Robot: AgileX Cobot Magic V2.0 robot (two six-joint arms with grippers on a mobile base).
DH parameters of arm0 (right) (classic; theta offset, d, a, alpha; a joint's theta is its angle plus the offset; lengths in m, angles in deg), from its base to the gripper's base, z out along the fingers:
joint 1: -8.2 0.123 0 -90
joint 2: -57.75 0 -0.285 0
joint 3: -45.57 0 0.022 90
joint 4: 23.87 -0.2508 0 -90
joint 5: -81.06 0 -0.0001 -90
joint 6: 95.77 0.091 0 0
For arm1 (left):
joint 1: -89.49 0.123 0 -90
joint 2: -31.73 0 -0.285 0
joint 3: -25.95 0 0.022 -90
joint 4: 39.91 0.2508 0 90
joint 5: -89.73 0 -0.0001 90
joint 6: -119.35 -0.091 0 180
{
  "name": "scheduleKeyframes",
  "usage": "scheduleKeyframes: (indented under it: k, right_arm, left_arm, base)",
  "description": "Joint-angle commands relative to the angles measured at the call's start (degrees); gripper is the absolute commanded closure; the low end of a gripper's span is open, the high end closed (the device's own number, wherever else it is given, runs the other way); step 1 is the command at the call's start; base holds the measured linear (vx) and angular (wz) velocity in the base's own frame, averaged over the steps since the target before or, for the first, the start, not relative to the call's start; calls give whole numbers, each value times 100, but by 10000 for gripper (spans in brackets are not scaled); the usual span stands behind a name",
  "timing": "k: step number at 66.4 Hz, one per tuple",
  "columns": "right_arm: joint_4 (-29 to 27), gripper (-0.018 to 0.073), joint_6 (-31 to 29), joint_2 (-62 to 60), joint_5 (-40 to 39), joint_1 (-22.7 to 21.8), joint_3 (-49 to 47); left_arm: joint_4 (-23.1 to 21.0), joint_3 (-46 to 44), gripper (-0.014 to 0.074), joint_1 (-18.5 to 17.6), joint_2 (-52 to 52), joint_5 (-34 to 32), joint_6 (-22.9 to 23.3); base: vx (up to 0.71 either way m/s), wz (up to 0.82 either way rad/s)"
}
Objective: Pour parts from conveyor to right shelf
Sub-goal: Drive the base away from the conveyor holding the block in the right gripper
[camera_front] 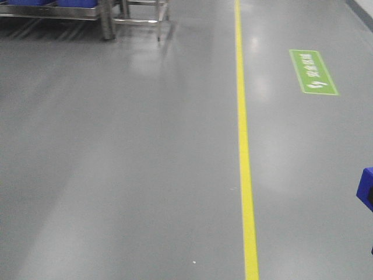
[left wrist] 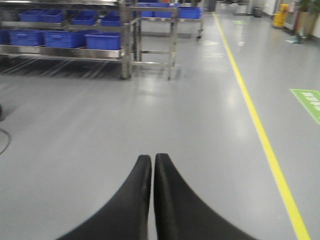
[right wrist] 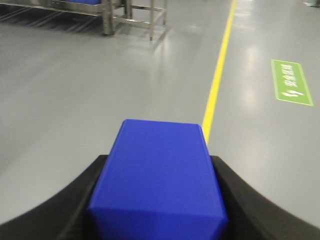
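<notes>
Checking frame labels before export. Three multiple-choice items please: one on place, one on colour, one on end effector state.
1. Where is the blue part?
A. in the right end effector
B. on a conveyor belt
C. inside a crate
2. What colour is the long painted line?
A. red
B. yellow
C. white
3. What state is the left end effector in?
A. open, empty
B. shut on a part
C. shut, empty
Answers: 1 A, that end effector clamps it from both sides; 2 B, it reads yellow in every view; 3 C, it is closed with nothing inside.
</notes>
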Motion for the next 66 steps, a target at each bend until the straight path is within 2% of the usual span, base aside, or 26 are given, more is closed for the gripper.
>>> scheduleKeyframes:
  k: [1, 29, 66]
  right_arm:
    - [-14, 564, -41, 47, -423, -45, -172]
    - [-14, 564, -41, 47, -423, -45, -172]
    - [-14, 564, -41, 47, -423, -45, -172]
  left_arm:
    - [-45, -110, 602, -8, 77, -408, 49]
    - [-45, -110, 602, -8, 77, -408, 49]
    - [-45, -110, 602, -8, 77, -408, 49]
  base:
    - [-12, -48]
    - [-9, -35]
    - [1, -4]
